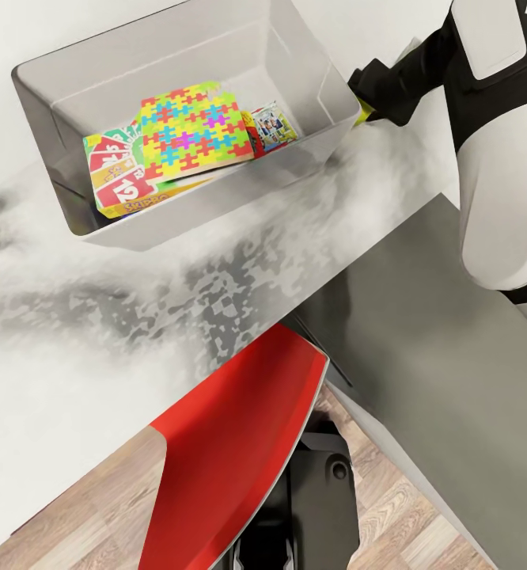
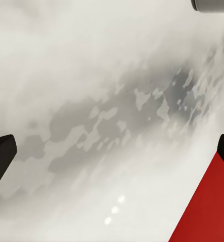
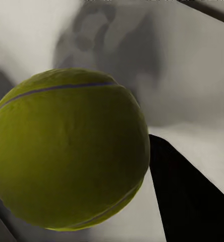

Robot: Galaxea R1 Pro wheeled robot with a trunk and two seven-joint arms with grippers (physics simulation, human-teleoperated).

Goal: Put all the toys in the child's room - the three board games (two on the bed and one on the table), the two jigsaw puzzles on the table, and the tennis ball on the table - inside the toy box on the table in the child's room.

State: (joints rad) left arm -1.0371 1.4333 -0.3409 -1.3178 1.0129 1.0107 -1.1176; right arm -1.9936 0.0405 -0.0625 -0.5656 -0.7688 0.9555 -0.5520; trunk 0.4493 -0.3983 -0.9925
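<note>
head view: the toy box (image 1: 311,47) on the table (image 1: 81,317) already holds a jigsaw puzzle (image 1: 192,131) over board games (image 1: 117,174) — while the right gripper (image 1: 365,104), beside the box's rim, pinches the tennis ball (image 3: 69,148), apparently the last toy; left gripper (image 2: 112,151) spread, empty.

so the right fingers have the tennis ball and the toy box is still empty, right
Not quite. The right fingers do hold the tennis ball, but the toy box isn't empty: the head view shows a jigsaw puzzle and board games inside.
</note>
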